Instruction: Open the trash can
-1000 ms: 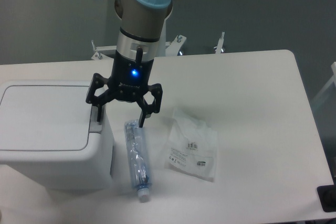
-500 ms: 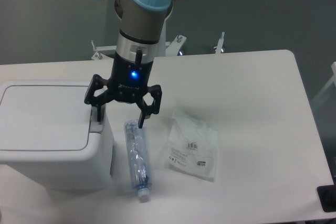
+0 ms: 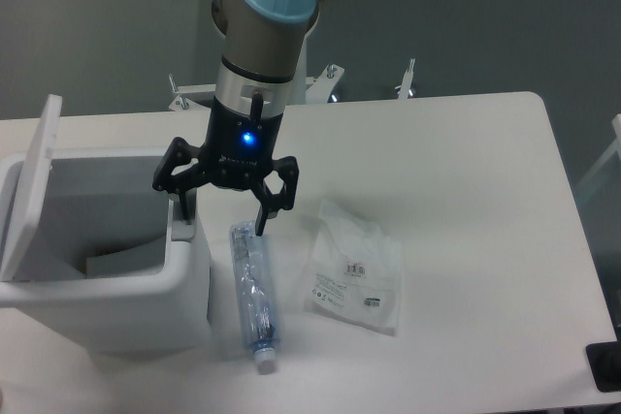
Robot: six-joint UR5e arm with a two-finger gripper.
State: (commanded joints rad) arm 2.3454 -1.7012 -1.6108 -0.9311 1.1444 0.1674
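— One trash can (image 3: 116,288), where does it sit?
— At the table's (image 3: 466,143) left edge, lid (image 3: 29,186) standing up, one flat item inside.
— And the gripper (image 3: 225,215)?
— Spread wide, holding nothing; one finger (image 3: 182,203) on the can's right rim.
— Anything else?
— One bottle (image 3: 252,293) and one plastic bag (image 3: 356,269), side by side mid-table.
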